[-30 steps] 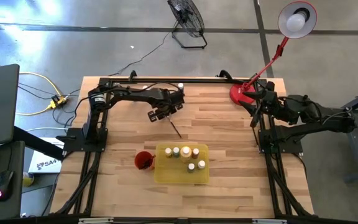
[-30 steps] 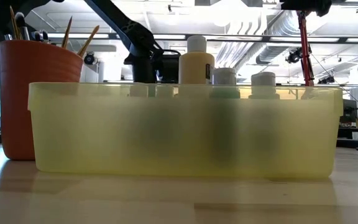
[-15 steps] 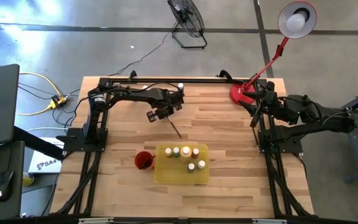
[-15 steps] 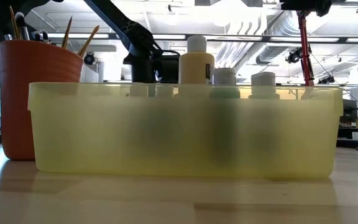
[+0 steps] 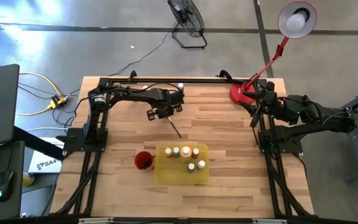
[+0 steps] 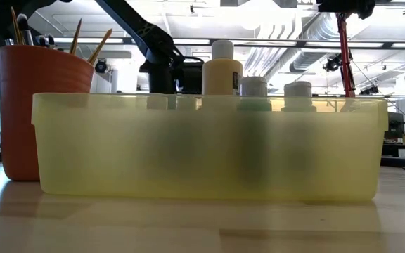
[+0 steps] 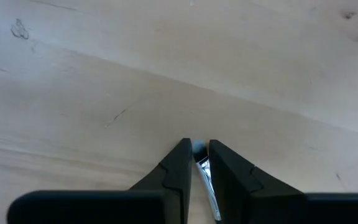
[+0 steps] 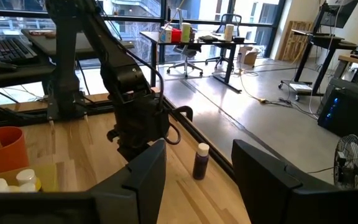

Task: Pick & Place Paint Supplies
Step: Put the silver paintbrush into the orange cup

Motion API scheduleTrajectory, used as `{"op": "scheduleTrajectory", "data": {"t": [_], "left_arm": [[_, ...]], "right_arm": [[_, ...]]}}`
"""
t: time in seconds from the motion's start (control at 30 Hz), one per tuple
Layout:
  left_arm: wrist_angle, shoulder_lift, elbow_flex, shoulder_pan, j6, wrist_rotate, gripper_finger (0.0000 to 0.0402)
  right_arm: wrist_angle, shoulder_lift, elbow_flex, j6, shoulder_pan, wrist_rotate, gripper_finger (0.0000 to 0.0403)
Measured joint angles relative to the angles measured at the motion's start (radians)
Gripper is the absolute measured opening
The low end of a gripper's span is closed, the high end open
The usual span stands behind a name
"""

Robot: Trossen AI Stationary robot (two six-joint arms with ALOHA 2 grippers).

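1. Left gripper upper centre of the high view, fingers nearly shut on a brush, tip to the table.
2. Right gripper at right edge, fingers part open, holding nothing.
3. Six bottles standing in the tray, lower centre.
4. One dark bottle alone near the table's far edge.
5. Red cup of brushes just left of tray.

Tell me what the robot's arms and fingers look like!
Both arms are dark, almost black, built from jointed segments on black frames. The left gripper has two flat, matte black fingers tapering to wedge tips. The right gripper has broader black fingers with slanted ends. No markings show.
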State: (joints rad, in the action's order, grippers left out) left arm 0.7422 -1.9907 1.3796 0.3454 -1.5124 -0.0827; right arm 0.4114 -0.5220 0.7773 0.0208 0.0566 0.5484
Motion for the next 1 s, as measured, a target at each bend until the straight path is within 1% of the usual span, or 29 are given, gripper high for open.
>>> {"op": "scheduleTrajectory", "data": {"t": [0.17,0.27,0.33,0.43,0.57,0.73,0.83,1.0], "left_arm": [[0.002,0.0,0.0,-0.006,-0.011,-0.031,0.0051],[0.003,0.001,0.0,-0.006,-0.011,-0.032,0.0048],[0.006,0.002,0.0,-0.006,-0.011,-0.034,0.0038],[0.0,0.002,0.0,-0.006,-0.007,-0.037,0.001],[0.0,0.002,0.0,-0.006,0.004,-0.044,0.0007],[-0.001,0.003,0.0,-0.006,0.082,-0.031,0.0002],[-0.041,0.006,0.0,-0.006,0.145,-0.024,0.0001],[-0.096,0.032,0.002,-0.005,0.207,-0.033,0.0001]], "right_arm": [[0.0,0.0,0.0,0.0,0.0,0.0,0.0174],[0.0,0.0,0.0,0.0,0.0,0.0,0.0174],[0.0,0.0,0.0,0.0,0.0,0.0,0.0174],[0.0,0.0,0.0,0.0,0.0,0.0,0.0174],[0.0,0.0,0.0,0.0,0.0,0.0,0.0174],[0.0,0.0,0.0,0.0,0.0,0.0,0.0174],[0.0,0.0,0.0,0.0,0.0,0.0,0.0174],[0.0,0.0,0.0,0.005,0.0,0.0,0.0174]]}}
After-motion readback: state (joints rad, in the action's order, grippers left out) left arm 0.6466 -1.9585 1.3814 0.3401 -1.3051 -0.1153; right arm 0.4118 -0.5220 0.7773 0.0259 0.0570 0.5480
